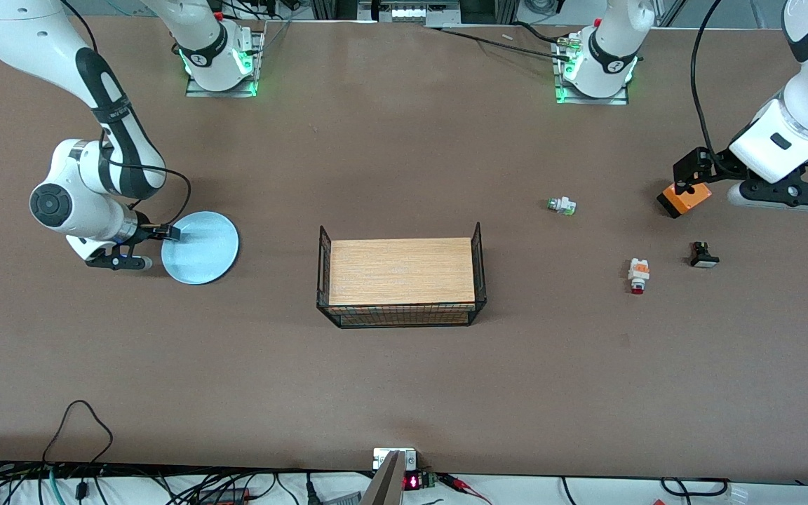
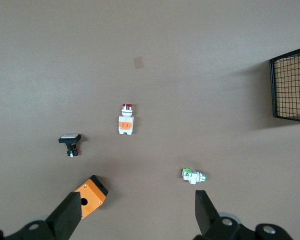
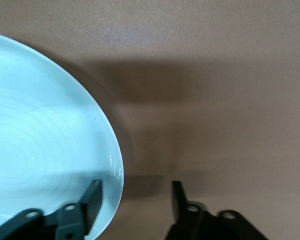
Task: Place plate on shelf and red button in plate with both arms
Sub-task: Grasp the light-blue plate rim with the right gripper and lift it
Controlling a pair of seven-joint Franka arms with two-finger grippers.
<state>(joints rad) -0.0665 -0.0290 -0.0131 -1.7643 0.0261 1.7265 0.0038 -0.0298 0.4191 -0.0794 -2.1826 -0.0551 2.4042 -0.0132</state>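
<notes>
The pale blue plate (image 1: 204,249) lies flat on the table toward the right arm's end. My right gripper (image 1: 167,232) is down at the plate's edge and open, and its jaws straddle the rim. In the right wrist view one finger (image 3: 92,200) is over the plate (image 3: 40,150) and the other stands off it, with my right gripper (image 3: 135,195) across the rim. The red button (image 1: 638,275) lies toward the left arm's end, also seen as the red button (image 2: 126,120). My left gripper (image 1: 691,172) hangs open and empty over an orange box, well above the table, shown as my left gripper (image 2: 137,212).
A black wire basket (image 1: 400,319) holding a wooden board sits mid-table; its corner shows as the basket (image 2: 292,85). Around the red button lie a green-tipped white part (image 1: 561,205) (image 2: 193,175), a black part with a white cap (image 1: 703,254) (image 2: 70,144) and an orange box (image 1: 684,198) (image 2: 90,196).
</notes>
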